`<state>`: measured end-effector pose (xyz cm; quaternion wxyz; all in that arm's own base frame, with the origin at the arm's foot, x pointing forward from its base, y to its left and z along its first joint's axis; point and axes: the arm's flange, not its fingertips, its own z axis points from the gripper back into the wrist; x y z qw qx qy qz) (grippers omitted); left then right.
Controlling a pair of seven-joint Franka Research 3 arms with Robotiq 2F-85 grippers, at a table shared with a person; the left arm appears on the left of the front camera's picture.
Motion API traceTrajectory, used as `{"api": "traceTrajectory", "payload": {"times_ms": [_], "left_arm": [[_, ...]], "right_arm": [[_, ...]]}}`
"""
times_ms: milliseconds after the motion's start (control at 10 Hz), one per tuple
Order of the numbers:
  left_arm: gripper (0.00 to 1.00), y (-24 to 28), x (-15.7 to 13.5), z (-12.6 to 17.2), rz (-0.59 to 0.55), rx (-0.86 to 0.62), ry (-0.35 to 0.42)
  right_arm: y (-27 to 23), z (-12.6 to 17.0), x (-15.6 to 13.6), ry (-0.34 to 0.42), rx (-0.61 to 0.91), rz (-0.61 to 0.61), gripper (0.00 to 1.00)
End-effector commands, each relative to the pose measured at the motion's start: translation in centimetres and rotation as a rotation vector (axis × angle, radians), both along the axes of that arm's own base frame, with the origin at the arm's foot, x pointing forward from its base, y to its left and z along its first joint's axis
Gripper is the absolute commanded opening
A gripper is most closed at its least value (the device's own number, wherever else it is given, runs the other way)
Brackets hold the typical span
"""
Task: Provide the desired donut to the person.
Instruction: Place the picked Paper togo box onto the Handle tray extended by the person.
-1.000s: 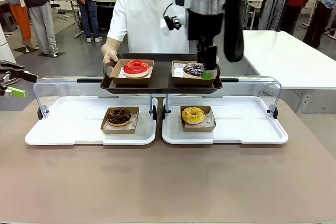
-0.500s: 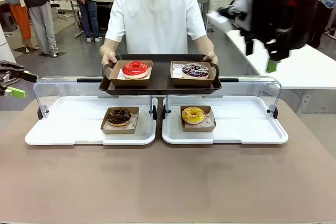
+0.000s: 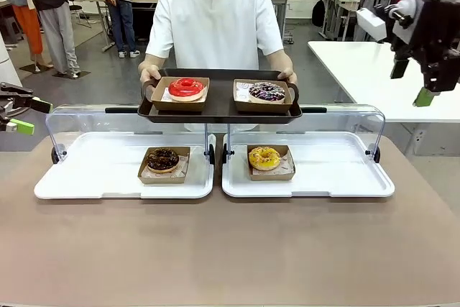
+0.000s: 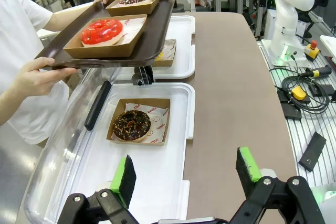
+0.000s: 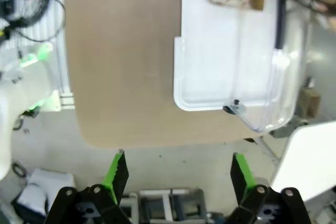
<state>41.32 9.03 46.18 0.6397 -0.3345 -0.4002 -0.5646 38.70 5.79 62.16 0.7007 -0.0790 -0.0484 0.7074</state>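
The person (image 3: 213,25) in a white shirt holds a dark brown tray (image 3: 219,110) over the clear lids. On it sit a red-glazed donut (image 3: 186,88) and a dark sprinkled donut (image 3: 267,91), each in a cardboard boat. Below, a chocolate donut (image 3: 162,159) lies on the left white tray (image 3: 86,177) and a yellow donut (image 3: 264,157) on the right white tray (image 3: 338,174). My left gripper (image 3: 30,116) hovers open at the table's far left, facing the chocolate donut (image 4: 132,125). My right gripper (image 3: 411,83) hangs open and empty, high at the right.
Two raised clear lids (image 3: 79,124) stand behind the white trays. A white side table (image 3: 388,77) stands to the right. The brown tabletop (image 3: 230,249) in front is bare. Cables and an arm base (image 4: 289,35) show beyond the table's edge in the left wrist view.
My right arm has swung away from the sprinkled donut on the held tray, up and to the right. The person has raised the tray slightly. The left arm has stayed still.
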Motion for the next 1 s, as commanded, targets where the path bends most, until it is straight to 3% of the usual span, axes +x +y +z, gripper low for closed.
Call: {"api": "traceTrajectory", "payload": {"times_ms": [0,100,200,900], "left_arm": [[1.00,0.1,-0.1,0.1,0.000,-0.003,-0.003],[1.00,0.1,-0.1,0.1,0.000,-0.003,-0.003],[1.00,0.1,-0.1,0.1,0.000,-0.003,-0.003],[1.00,0.1,-0.1,0.1,0.000,-0.003,-0.003]], "right_arm": [[-0.7,-1.4,1.3,-0.041,0.063,-0.102,1.00],[-0.8,-1.7,3.0,-0.072,0.023,-0.169,1.00],[-1.3,-0.5,0.7,-0.011,0.033,-0.050,1.00],[-1.3,-0.5,0.7,-0.011,0.033,-0.050,1.00]]}}
